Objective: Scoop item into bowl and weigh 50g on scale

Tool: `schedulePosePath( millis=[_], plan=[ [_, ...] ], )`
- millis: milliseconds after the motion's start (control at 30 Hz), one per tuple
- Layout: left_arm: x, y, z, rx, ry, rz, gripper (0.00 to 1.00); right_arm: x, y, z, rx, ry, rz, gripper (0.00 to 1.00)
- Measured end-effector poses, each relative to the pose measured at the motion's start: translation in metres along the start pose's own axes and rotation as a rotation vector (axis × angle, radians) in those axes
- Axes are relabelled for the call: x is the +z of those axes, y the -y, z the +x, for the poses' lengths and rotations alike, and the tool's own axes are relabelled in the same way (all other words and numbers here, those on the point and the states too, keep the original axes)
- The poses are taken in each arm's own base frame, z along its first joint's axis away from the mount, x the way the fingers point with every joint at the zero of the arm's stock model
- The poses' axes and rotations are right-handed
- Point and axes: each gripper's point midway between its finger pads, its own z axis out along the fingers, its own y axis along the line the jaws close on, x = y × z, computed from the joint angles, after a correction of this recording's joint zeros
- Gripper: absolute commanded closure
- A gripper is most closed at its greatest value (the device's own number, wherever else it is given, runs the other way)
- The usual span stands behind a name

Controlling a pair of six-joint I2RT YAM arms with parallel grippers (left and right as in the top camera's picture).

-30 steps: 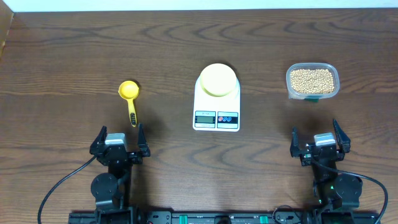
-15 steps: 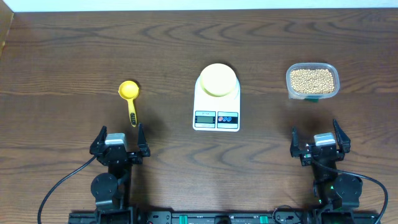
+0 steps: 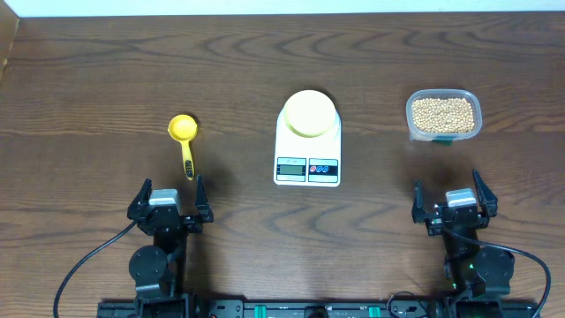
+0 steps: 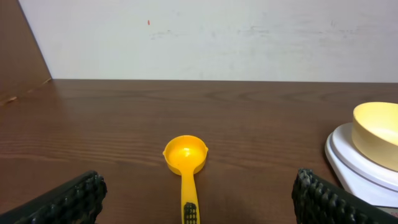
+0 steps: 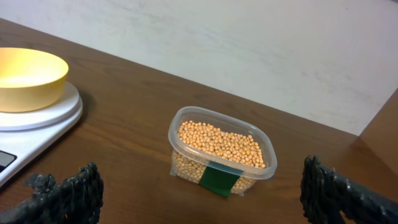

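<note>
We see the white scale [image 3: 306, 150] lying near the middle of the desk [image 3: 88, 79], its grey display and three round buttons turned toward the near edge, where our arms are mounted. The pale-yellow bowl [image 3: 309, 113] sits upright on the scale's platform, at the end away from the display, and its inside shows plain yellow. The beans [image 3: 442, 111] fill a clear plastic tub [image 3: 410, 124] that stands toward the right edge of the desk, level with the bowl and well apart from the scale. A dark green label shows on the tub's near wall. A bright yellow scoop [image 3: 183, 129] lies toward the left edge, well apart from the scale, with its cup toward the far edge and its handle pointing back toward the near edge. The left tool [image 3: 171, 185] sits by the near edge, just behind the end of the scoop's handle, its fingers spread wide and holding nothing. The right tool [image 3: 448, 181] sits by the near edge in line with the tub, likewise spread wide and empty. Neither tool touches any of the things.
</note>
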Motion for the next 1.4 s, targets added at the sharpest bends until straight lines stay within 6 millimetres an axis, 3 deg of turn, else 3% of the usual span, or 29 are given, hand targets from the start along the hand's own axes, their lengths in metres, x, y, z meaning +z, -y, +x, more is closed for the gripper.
schedulePosePath(
  millis=[733, 900, 1267, 1400],
  plan=[
    [0.000, 0.000, 0.000, 0.000, 0.000, 0.000, 0.02, 0.000, 0.000, 0.000, 0.000, 0.000, 0.000, 0.01],
    [0.001, 0.000, 0.002, -0.068, -0.008, 0.000, 0.02, 0.000, 0.000, 0.000, 0.000, 0.000, 0.000, 0.01],
    [-0.001, 0.003, 0.038, -0.163, -0.245, -0.003, 0.03, 0.000, 0.000, 0.000, 0.000, 0.000, 0.000, 0.01],
    [0.002, 0.002, 0.029, -0.173, -0.286, -0.005, 0.02, 0.000, 0.000, 0.000, 0.000, 0.000, 0.000, 0.01]
  ],
)
